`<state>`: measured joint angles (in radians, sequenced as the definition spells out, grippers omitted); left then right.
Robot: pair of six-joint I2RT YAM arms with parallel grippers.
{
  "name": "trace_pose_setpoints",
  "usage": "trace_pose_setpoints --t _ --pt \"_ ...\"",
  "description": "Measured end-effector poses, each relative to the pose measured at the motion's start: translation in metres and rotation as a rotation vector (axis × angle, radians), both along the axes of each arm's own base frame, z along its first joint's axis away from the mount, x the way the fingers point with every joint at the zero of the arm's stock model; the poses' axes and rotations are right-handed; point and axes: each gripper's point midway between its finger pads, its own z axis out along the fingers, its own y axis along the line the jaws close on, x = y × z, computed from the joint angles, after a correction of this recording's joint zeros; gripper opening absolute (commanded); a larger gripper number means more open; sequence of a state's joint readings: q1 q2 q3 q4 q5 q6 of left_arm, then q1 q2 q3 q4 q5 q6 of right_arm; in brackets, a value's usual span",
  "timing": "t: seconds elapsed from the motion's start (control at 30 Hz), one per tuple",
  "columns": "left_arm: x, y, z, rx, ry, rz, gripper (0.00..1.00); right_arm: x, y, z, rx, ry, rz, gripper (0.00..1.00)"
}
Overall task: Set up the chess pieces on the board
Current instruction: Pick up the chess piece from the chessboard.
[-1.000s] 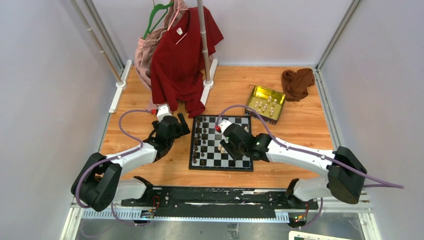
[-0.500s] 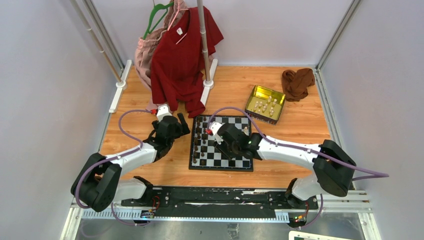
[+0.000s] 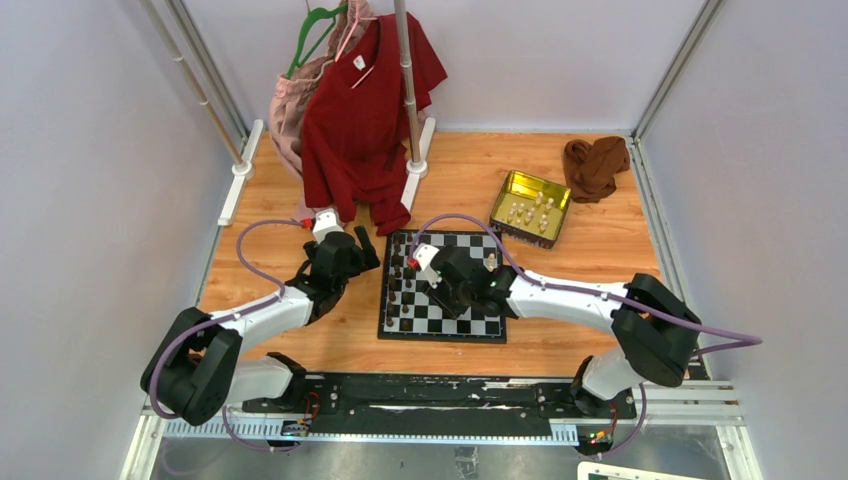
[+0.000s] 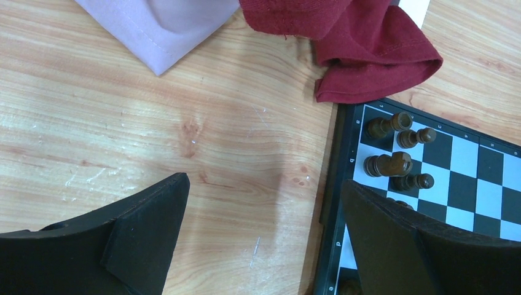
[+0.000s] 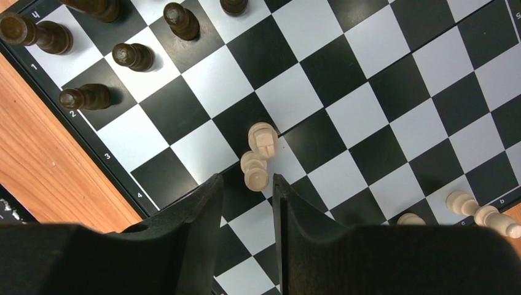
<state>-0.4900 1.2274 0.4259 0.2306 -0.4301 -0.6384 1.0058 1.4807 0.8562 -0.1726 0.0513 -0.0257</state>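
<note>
Gaping wide over table (image 4: 123,123), left claw (image 4: 264,190) empty, right claw (image 5: 247,179) slightly parted, cream chess piece (image 5: 255,173) at its mouth.

A red shirt (image 3: 365,110) and pink cloth (image 3: 290,110) hang at the table (image 3: 470,175)'s far edge. A gold tin (image 3: 540,181) and brown cloth (image 3: 595,165) lie near its far right corner.

Both arms extended, both grippers empty.
The left arm (image 3: 265,312) reaches forward, the left gripper (image 4: 264,187) pointing forward and slightly down with its jaws spread wide. The right arm (image 3: 570,295) stretches forward and inward, the right gripper (image 5: 247,181) facing down, its fingers (image 5: 196,221) parted by a narrow gap.
</note>
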Motion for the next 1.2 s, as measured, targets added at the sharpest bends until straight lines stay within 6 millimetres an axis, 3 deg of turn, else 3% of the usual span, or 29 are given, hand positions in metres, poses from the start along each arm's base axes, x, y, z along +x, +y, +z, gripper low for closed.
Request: trace_pose_setpoints --t 0.17,0.43,0.53,0.73,0.93,1.2 --pt "0.000 0.000 0.000 0.000 0.000 0.000 1.00 0.004 0.002 -0.001 0.008 -0.002 -0.005 0.33" --pt "0.000 0.000 -0.001 0.002 0.003 0.000 1.00 0.010 0.002 -0.004 0.015 0.000 -0.010 0.06" --pt "0.000 0.000 -0.003 0.004 0.007 0.000 1.00 0.011 0.003 -0.004 0.021 0.001 -0.012 0.00" --pt "0.000 0.000 -0.003 0.004 0.007 0.000 1.00 0.011 0.002 -0.002 0.023 -0.001 -0.012 0.00" --pt "0.000 0.000 -0.002 0.003 0.005 0.000 1.00 0.010 0.000 0.020 0.070 -0.029 -0.019 0.00" --pt "0.001 0.000 -0.003 0.003 0.005 0.000 1.00 -0.003 -0.023 0.043 0.117 -0.060 -0.078 0.00"
